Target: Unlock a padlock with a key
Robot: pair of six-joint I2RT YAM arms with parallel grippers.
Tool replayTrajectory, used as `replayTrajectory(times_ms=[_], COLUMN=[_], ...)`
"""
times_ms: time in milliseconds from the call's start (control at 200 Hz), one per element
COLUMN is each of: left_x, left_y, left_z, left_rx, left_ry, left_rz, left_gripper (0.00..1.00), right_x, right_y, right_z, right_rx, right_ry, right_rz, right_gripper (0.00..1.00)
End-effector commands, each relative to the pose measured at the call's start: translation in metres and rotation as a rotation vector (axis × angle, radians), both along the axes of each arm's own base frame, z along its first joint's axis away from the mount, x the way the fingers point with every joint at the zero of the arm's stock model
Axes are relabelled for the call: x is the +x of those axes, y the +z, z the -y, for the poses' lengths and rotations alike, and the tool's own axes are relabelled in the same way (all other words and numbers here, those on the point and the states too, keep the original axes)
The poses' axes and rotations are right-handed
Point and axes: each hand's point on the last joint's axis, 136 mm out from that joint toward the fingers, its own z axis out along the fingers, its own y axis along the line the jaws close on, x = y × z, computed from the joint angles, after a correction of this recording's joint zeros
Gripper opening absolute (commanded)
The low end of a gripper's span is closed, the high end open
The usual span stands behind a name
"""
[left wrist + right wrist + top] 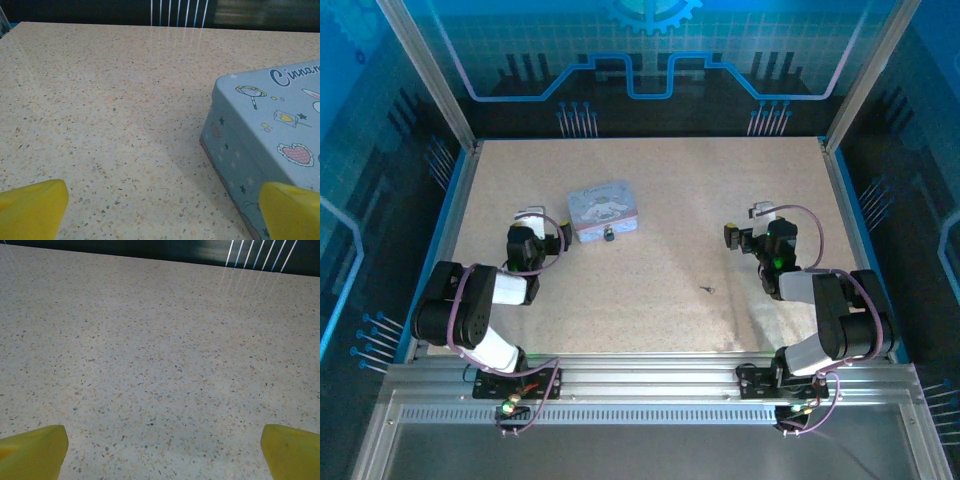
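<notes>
The padlock (608, 236) sits against the near side of the pale blue tin (604, 210), its lid lettered "Cinna…", cut off at the frame edge. The key (707, 290) lies well apart to the right. Both arms fold low, the left gripper (162, 210) beside the tin, the right gripper (162, 450) over the table (160, 340), each with its fingers spread wide.

Dark blue script lettering (295, 75) on the lid of a pale blue cartoon tin (250, 150) reads "Cinna"; the rest of the word is cut off at the picture's edge. The tin sits just ahead and right of the left gripper (162, 210).
</notes>
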Motion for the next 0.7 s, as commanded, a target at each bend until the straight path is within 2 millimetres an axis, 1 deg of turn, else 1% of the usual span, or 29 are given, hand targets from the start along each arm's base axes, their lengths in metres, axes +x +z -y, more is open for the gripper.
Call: replayTrajectory(times_ms=[0,205,320,545,695], left_x=[0.0023,0.0034,0.0041,0.0039,0.0017], left_y=[0.0086,0.0088,0.0081,0.0084,0.0104], left_z=[0.0052,0.0043,-0.0013,-0.0019,-0.0024], left_rx=[0.006,0.003,-0.008,-0.011,-0.012], left_ry=[-0.03,-0.028,-0.003,0.0,0.001], left_rz=[0.023,0.021,0.014,0.015,0.026], left_gripper=[0.99,0.99,0.99,0.99,0.99], right_x=[0.0042,0.0047,0.0046,0.0039,0.0053], right_y=[0.0016,0.0023,0.0022,0.0014,0.0097], right_z=[-0.0011,-0.001,-0.0009,-0.0008,-0.0033], right_rx=[-0.001,0.0,0.0,0.003,0.001], right_ry=[0.016,0.016,0.016,0.017,0.032], right_rz=[0.002,0.004,0.003,0.002,-0.007], right_gripper=[1.0,1.0,1.0,1.0,1.0])
